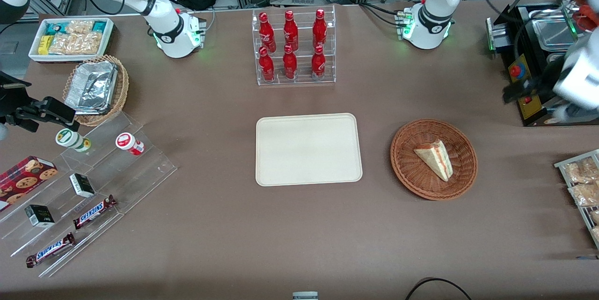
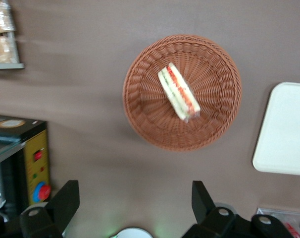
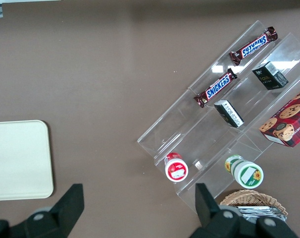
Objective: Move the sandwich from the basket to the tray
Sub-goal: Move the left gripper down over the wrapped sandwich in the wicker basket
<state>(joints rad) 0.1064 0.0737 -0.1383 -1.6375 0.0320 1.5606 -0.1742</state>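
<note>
Brown cloth covers the surface [image 1: 299, 244]. Tray [image 1: 309, 149] lies flat at its middle, nothing on it. Basket [image 1: 434, 159] sits beside the tray, toward the working arm's end, apart from it. Sandwich [image 1: 435, 158] lies on its side in the basket, filling stripe up in the left wrist view. Claw [image 2: 135, 201] hangs high above the surface, off the basket's rim, fingers [image 2: 66, 198] spread wide and holding nothing. Rack of red bottles [image 1: 294, 47] stands farther from the front camera than the tray.
</note>
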